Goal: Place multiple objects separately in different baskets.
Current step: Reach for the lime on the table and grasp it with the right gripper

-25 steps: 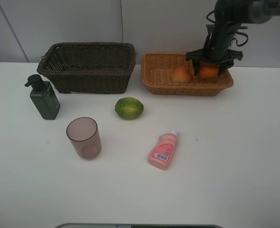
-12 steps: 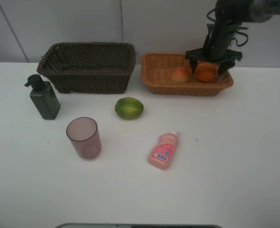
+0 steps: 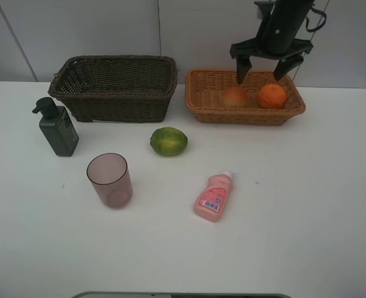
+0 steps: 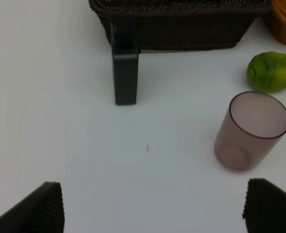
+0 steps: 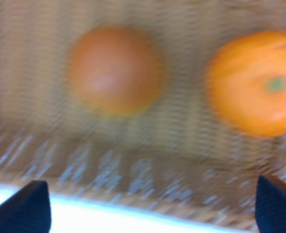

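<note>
The light tan basket (image 3: 245, 117) holds a peach-red fruit (image 3: 235, 97) and an orange (image 3: 272, 95), side by side. My right gripper (image 3: 260, 76) hangs open just above them, holding nothing. Its wrist view is blurred and shows the peach-red fruit (image 5: 114, 70) and orange (image 5: 257, 82) on the weave beyond the right gripper (image 5: 152, 206). The dark brown basket (image 3: 115, 87) shows nothing inside. On the table lie a green fruit (image 3: 169, 141), a dark pump bottle (image 3: 58, 127), a pink cup (image 3: 110, 180) and a pink labelled bottle (image 3: 214, 197). My left gripper (image 4: 152, 208) stands open over bare table, short of the pump bottle (image 4: 125, 73) and cup (image 4: 252, 131).
The white table (image 3: 307, 205) runs wide to the front and right of the objects. A pale wall stands right behind both baskets. The green fruit (image 4: 271, 72) lies beside the cup, in front of the dark basket (image 4: 182, 19).
My right gripper has opened, let go of the orange and risen above the tan basket. The orange now rests in that basket beside the peach-red fruit. Nothing else moved.
</note>
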### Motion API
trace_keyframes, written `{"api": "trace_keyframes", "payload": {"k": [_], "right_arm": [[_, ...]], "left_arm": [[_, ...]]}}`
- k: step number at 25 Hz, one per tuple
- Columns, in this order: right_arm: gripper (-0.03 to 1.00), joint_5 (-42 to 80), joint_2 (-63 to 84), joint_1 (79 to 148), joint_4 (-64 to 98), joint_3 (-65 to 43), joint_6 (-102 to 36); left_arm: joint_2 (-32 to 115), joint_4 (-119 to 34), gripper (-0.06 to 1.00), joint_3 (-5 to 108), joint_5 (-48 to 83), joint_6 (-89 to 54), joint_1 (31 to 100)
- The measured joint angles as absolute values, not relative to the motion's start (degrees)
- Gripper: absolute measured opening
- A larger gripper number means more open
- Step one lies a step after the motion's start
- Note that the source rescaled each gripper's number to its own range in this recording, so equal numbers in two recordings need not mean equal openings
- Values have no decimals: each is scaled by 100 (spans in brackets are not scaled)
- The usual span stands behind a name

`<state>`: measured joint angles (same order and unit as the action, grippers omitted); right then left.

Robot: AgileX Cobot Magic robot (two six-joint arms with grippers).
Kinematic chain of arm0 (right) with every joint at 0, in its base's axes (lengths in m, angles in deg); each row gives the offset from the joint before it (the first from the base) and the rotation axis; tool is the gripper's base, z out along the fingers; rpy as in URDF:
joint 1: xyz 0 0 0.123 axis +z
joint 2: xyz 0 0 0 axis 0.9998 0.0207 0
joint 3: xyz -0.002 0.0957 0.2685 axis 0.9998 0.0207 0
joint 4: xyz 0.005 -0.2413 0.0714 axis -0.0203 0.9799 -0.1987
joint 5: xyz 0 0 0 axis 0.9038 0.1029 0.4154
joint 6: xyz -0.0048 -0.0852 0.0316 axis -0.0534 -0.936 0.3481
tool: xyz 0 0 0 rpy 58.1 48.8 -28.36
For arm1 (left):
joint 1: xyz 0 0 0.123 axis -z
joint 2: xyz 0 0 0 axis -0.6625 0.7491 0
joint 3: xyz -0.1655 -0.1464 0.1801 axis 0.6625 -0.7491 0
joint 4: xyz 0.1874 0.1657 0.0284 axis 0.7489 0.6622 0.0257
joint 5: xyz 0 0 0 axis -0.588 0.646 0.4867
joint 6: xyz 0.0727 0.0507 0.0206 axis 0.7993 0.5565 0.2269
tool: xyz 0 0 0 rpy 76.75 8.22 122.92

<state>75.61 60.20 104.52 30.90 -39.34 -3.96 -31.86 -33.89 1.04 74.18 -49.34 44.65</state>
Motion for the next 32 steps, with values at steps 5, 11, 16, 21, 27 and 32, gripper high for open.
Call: {"api": "trace_keyframes", "payload": {"k": [5,11,16,21,27,32], "right_arm": [[85,7942,5904,11061,2396,-3934,-1601],[85,7946,5904,12137,1979,-3934,-2990],[85,7958,5934,12808,2022,-3934,-3832],[85,7980,6114,12934,2467,-3934,-4079],[85,7851,6285,12941,2652,-3934,-4345],[85,7310,6306,12945,2508,-3541,-4997]], "left_arm": [[-3186,-3389,96,104,7418,-4934,4465],[-3186,-3389,96,104,7418,-4934,4465],[-3186,-3389,96,104,7418,-4934,4465],[-3186,-3389,96,104,7418,-4934,4465],[-3186,-3389,96,104,7418,-4934,4465],[-3186,-3389,96,104,7418,-4934,4465]]}}
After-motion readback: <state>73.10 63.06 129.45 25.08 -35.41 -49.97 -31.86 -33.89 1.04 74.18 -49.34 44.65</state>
